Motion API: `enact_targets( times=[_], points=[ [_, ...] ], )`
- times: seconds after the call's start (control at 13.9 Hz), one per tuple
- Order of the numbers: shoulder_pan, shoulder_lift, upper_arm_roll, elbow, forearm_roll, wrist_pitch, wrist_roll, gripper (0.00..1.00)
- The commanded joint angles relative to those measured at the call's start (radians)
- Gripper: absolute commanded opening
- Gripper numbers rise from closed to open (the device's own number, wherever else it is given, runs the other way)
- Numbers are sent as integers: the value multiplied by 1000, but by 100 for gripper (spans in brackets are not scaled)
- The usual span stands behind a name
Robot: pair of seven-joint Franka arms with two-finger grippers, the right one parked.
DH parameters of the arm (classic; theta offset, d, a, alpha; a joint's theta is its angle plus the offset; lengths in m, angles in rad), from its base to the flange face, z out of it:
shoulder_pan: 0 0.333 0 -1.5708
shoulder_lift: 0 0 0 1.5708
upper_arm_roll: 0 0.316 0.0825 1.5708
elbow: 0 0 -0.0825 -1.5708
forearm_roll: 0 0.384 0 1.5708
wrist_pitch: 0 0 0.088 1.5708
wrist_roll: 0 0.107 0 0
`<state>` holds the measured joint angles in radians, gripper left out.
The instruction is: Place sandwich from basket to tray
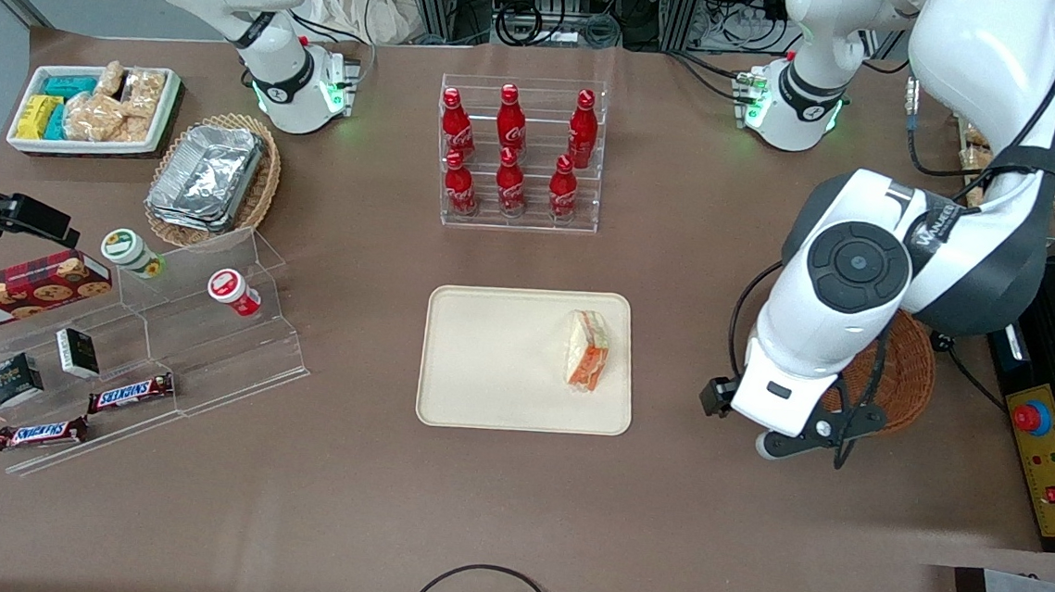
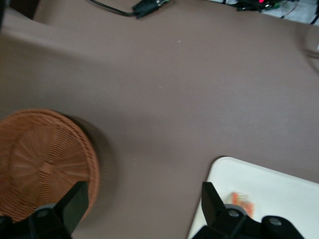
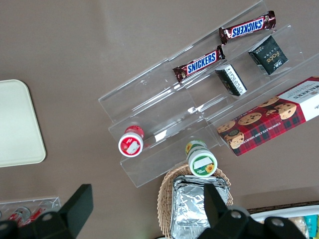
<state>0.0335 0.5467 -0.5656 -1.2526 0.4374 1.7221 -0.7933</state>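
Your sandwich (image 1: 587, 350) lies on the tray (image 1: 486, 358), near its three o'clock edge. The jaws (image 2: 142, 204) hang wide open and empty over bare brown worktop (image 1: 512, 518), between the tray and the basket (image 2: 42, 159).

Matt black claw (image 2: 144, 211) with fingers apart, rough woven wicker basket (image 2: 42, 159), smooth cream plastic tray (image 1: 486, 358), clear-wrapped sandwich (image 1: 587, 349)

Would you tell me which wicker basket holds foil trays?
The lighter tan oval basket by the white snack bin; the reddish-brown basket, under the open gripper, doesn't.
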Motion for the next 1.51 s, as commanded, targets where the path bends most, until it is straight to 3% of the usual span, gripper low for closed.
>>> enact_targets(
  times=[0.0, 0.22, 0.58, 0.79, 1.44],
  points=[
    [11, -146, 119, -99, -121, -12, 188, 100],
    [6, -227, 240, -145, -247, -7, 351, 100],
    [14, -327, 331, -221, -258, -1, 569, 100],
    [14, -404, 410, -287, -368, 11, 692, 100],
    [10, -544, 432, -294, -379, -156, 741, 100]
  ],
)
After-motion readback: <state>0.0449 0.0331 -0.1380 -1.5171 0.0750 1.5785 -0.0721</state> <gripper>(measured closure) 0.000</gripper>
